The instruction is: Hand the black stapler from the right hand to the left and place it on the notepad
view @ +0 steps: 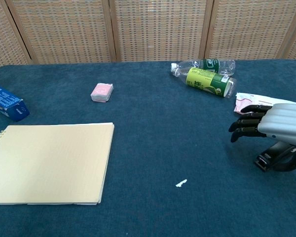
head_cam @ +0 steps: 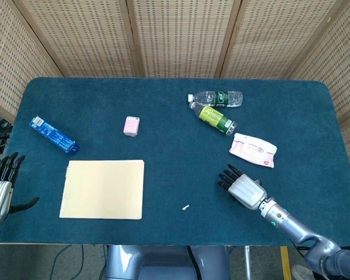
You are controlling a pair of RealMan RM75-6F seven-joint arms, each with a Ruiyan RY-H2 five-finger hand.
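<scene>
The black stapler [view: 269,157] lies on the blue table at the right; only its front end shows in the chest view, and the head view hides it under my right hand. My right hand [head_cam: 243,187] [view: 272,124] hovers just over the stapler, palm down, fingers stretched out toward the left, holding nothing. The tan notepad [head_cam: 103,189] [view: 49,163] lies flat at the front left. My left hand [head_cam: 0,189] hangs beyond the table's left edge, fingers spread and empty.
A pink wipes pack [head_cam: 254,149] [view: 244,101] lies just behind the right hand. Two bottles [head_cam: 217,119] [view: 209,81] lie further back. A pink eraser [head_cam: 132,125], a blue box [head_cam: 53,135] and a white scrap [head_cam: 185,207] are also on the table.
</scene>
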